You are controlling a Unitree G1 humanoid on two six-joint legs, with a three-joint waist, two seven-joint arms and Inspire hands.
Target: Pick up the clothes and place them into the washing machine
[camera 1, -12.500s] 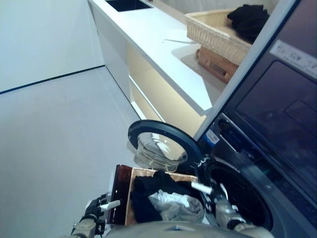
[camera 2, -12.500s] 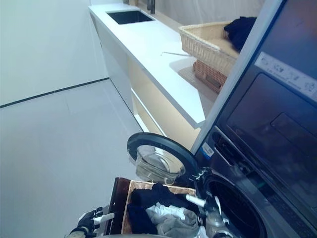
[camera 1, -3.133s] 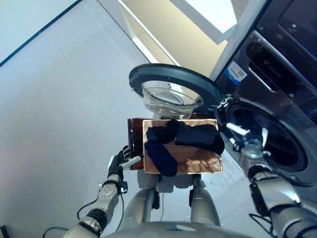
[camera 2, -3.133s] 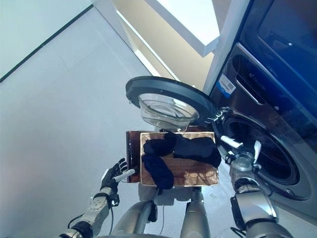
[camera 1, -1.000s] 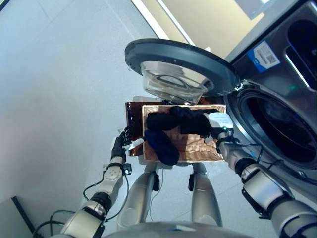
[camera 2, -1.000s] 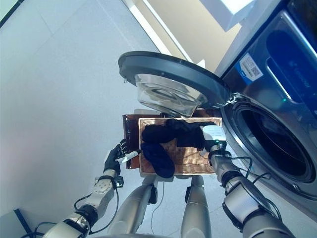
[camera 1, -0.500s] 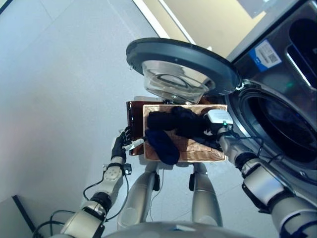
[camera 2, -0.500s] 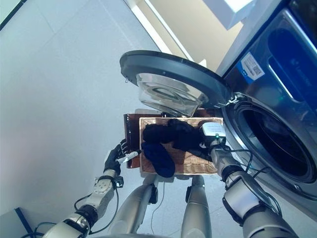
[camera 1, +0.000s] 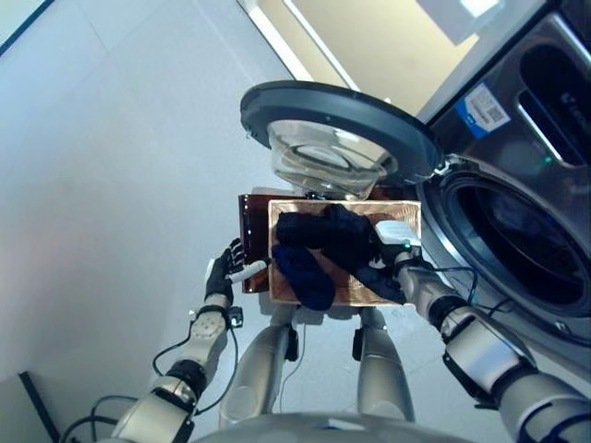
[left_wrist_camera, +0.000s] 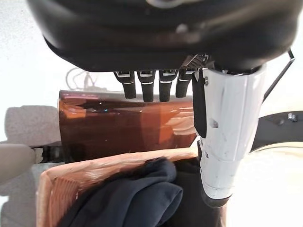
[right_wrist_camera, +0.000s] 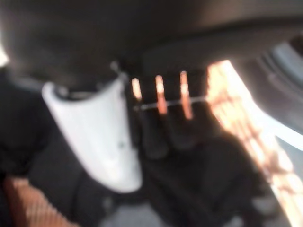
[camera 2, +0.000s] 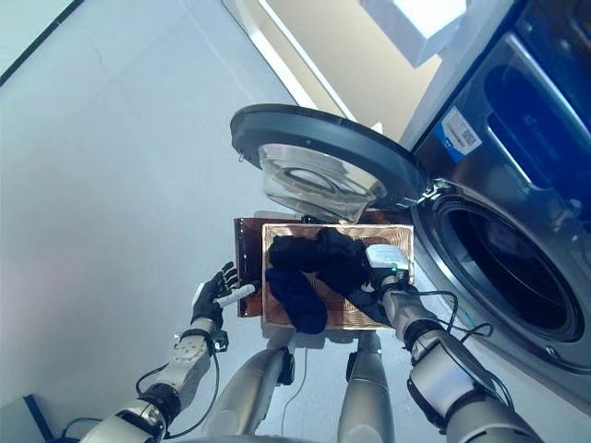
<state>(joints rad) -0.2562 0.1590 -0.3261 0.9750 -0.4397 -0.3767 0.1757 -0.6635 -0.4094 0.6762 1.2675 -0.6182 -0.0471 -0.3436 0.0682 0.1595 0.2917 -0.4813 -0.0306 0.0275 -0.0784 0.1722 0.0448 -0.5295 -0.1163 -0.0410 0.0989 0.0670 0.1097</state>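
Landmark: the wicker basket [camera 1: 404,214], on a dark brown stand [camera 1: 253,242] in front of the robot.

Left hand [camera 1: 222,273] hangs just outside the basket's left side beside the stand, fingers straight and spread, holding nothing.

Right hand [camera 1: 390,263] is down inside the basket's right half, among the black clothes [camera 1: 334,236]. Its fingers are buried in the dark cloth; cannot tell whether they have closed on it.

A dark blue garment [camera 1: 302,273] drapes over the basket's near-left rim.

Beyond the basket, the round door [camera 1: 337,115] stands open above its far edge. To the basket's right, the washing machine [camera 1: 517,231] drum is open.
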